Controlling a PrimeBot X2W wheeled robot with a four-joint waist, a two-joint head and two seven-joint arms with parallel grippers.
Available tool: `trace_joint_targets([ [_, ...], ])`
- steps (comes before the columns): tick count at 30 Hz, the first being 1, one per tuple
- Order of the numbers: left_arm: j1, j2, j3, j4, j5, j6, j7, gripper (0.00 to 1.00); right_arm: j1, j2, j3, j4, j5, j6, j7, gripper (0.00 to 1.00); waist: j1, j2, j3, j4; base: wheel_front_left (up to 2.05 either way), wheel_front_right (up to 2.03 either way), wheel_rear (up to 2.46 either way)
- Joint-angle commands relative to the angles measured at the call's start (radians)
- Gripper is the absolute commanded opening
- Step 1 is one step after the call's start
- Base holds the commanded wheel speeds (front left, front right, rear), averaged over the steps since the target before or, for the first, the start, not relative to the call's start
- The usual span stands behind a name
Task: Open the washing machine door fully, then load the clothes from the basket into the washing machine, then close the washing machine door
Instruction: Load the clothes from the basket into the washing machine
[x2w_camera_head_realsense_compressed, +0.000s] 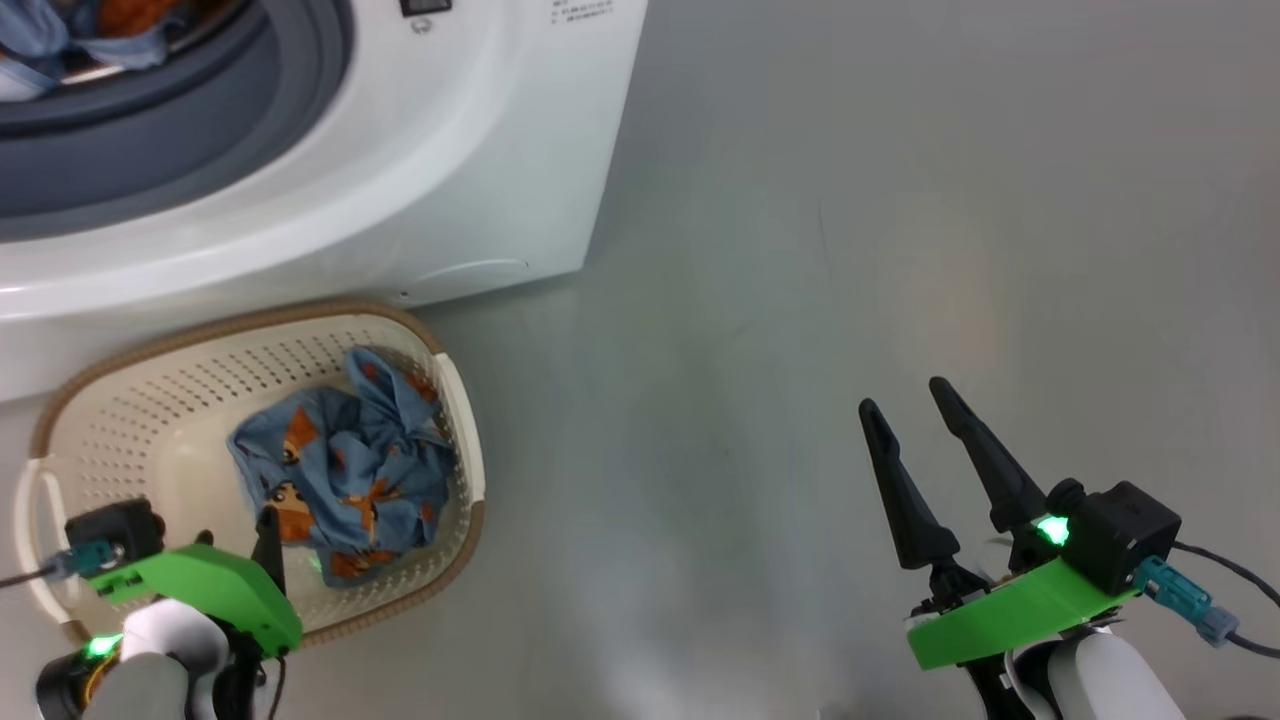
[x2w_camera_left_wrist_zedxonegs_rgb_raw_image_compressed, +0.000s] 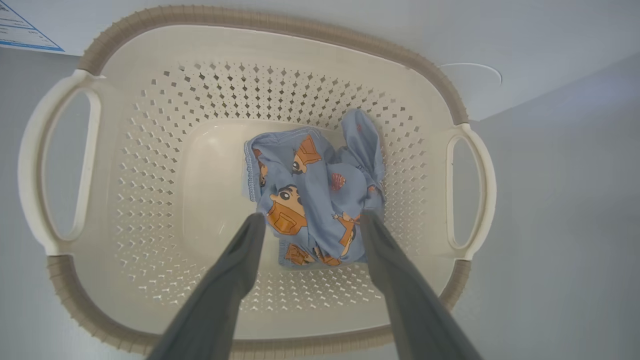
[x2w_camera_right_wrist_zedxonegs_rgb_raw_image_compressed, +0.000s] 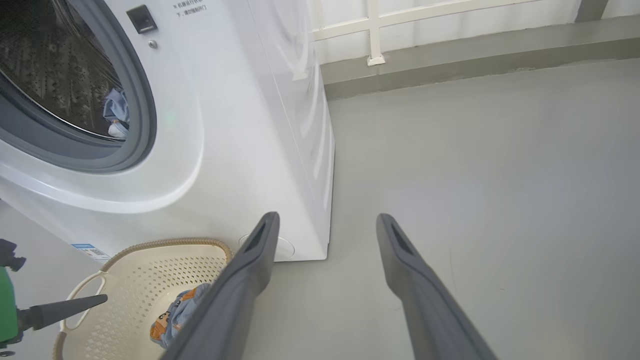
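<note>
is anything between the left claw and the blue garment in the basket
Nothing visible does: the left claw is open and pointed straight at the blue garment, which lies uncovered in the basket.

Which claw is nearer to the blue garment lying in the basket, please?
Left. The left claw hangs open directly over the blue garment, within the basket rim; the right claw is open above the floor, well off to the basket's right.

Grey floor with a white rail post

A smooth grey floor (x2w_camera_head_realsense_compressed: 900, 200) is seen, marked by faint scuffs. Along its far edge a raised grey kerb (x2w_camera_right_wrist_zedxonegs_rgb_raw_image_compressed: 475, 55) is set, and on the kerb a white rail post (x2w_camera_right_wrist_zedxonegs_rgb_raw_image_compressed: 372, 35) is footed.
</note>
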Motion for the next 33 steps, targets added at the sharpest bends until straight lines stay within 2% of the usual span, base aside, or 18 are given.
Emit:
trace_joint_targets([
  [1, -0.032, 0.033, 0.030, 0.019, -0.014, -0.007, 0.009, 1.00, -0.009, 0.000, 0.024, -0.026, -0.014, 0.002, -0.005, 1.00, 0.0000, 0.0000, 0.050, -0.020, 0.00, 0.00, 0.00],
  [9, -0.125, 0.054, 0.037, 0.155, -0.051, -0.024, 0.031, 1.00, -0.033, 0.001, 0.025, -0.032, -0.018, 0.002, -0.005, 1.00, 0.0000, 0.0000, 0.111, -0.031, 0.00, 0.00, 0.00],
  [16, -0.209, 0.071, 0.027, 0.254, -0.066, -0.035, 0.004, 1.00, -0.048, -0.001, 0.022, -0.039, -0.021, 0.002, -0.005, 1.00, 0.0000, 0.0000, 0.169, -0.043, 0.00, 0.00, 0.00],
  [33, -0.354, 0.094, -0.031, 0.408, -0.091, -0.046, -0.051, 1.00, -0.081, 0.001, 0.016, -0.064, -0.031, 0.002, -0.005, 1.00, 0.0000, 0.0000, 0.275, -0.047, 0.00, 0.00, 0.00],
])
